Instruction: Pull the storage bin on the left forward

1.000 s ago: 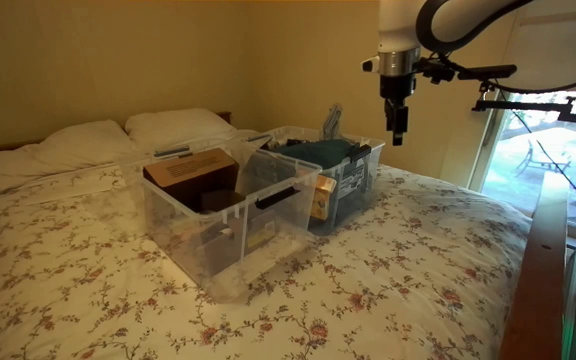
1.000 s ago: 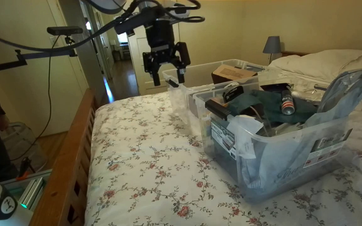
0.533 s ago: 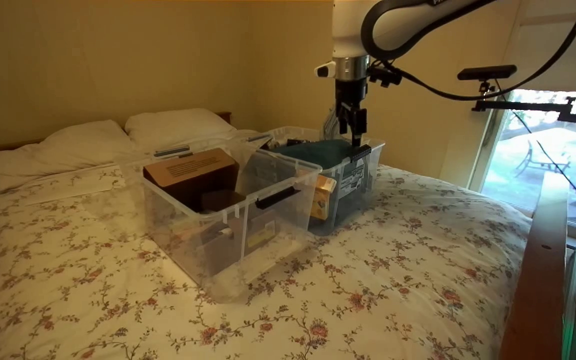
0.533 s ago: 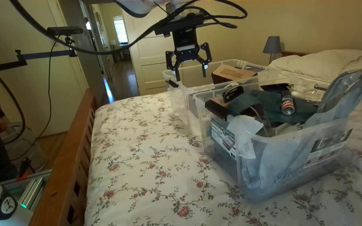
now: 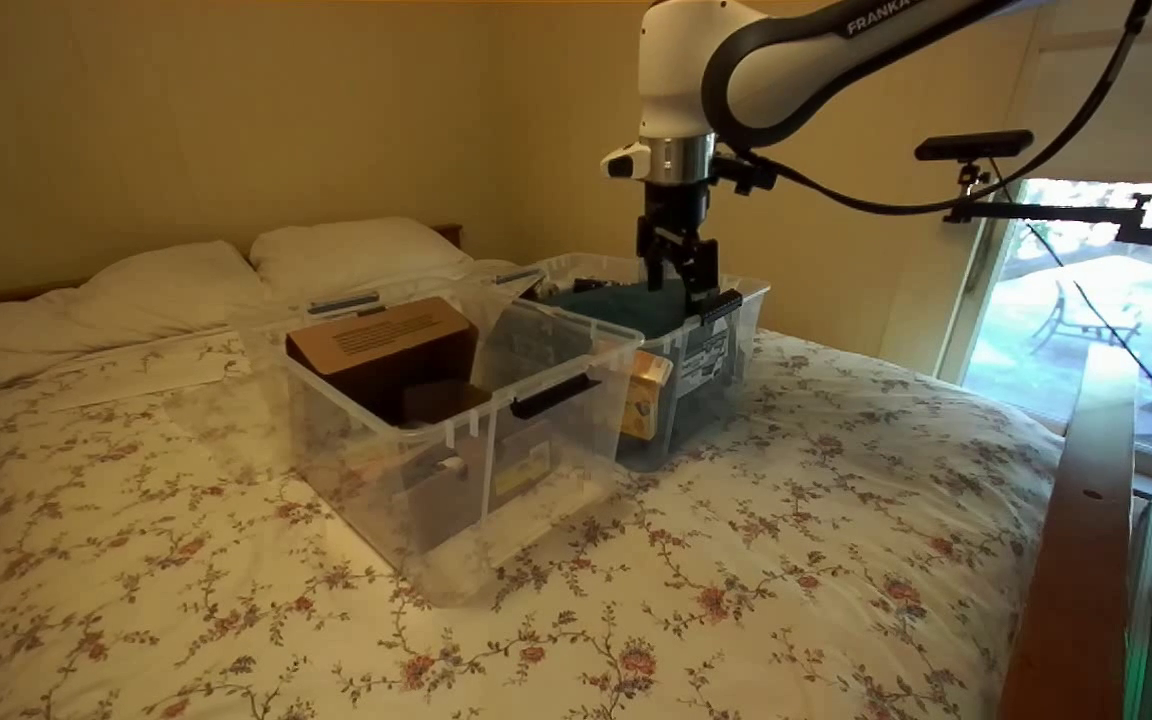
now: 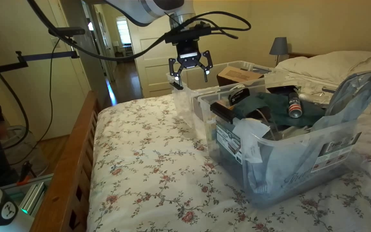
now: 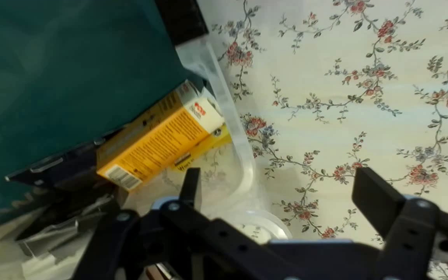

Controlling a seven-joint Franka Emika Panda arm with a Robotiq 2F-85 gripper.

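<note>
While daylight glares through the broad glass window [image 5: 1136,300] beyond the varnished brown wooden footboard [image 6: 66,167], the plain yellowish wall [image 5: 236,110] behind the plump white pillows [image 5: 361,258] is dim. A cream bedspread printed with red flowers and leafy sprigs [image 6: 153,154] stretches between footboard and pillows. On it sits the storage bin [image 5: 356,480], a large clear rectangular plastic tub with a black handle [image 5: 556,396], a brown cardboard box [image 5: 386,338] tilted inside. Close beside it stands a similar clear plastic tub [image 6: 269,154] filled with dark teal soft material [image 7: 53,77]; whether their walls touch, I cannot tell. Above the handle ends of the tubs hangs the black jointed gripper [image 6: 192,79], its fingers [image 7: 375,196] spread wide; in the wrist view the teal-filled tub's rim corner shows between them. In an exterior view, a white panelled door [image 6: 155,67] stands next to a hallway [image 6: 121,62] with a dark wooden floor [image 6: 127,83], and a lamp with a grey shade [image 6: 279,46] stands near the brown wooden headboard [image 6: 303,55].
</note>
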